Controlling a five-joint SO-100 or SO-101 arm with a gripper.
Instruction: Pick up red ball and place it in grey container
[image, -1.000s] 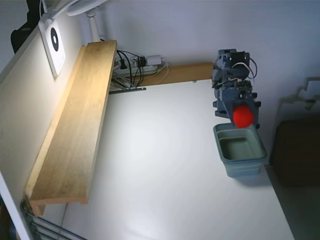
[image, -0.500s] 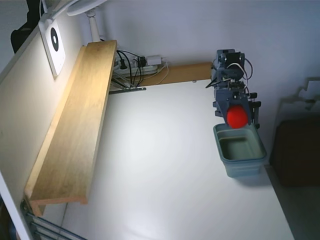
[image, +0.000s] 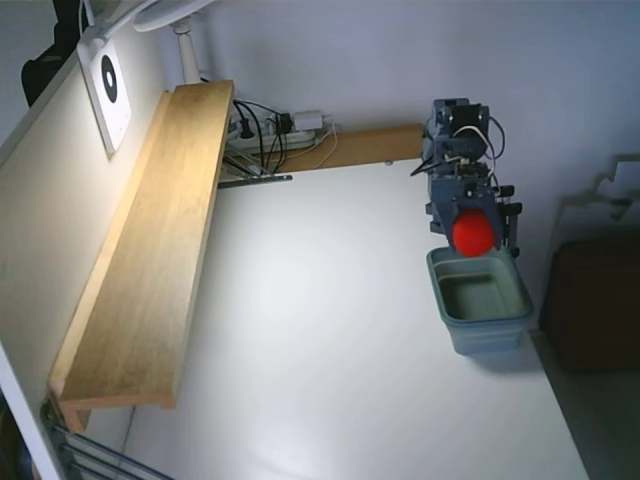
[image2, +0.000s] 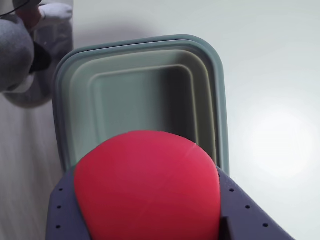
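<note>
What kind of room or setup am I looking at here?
Probably a home or hobby desk, not a lab: a white table by a wall, a wooden shelf, and a power strip with tangled cables. The gripper holds the red ball over the grey container.

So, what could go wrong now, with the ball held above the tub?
The red ball sits over the opening of the grey container, inside the rim; released here, it should drop in. The gripper hangs close above the tub's edge, so lowering could nudge it.
</note>
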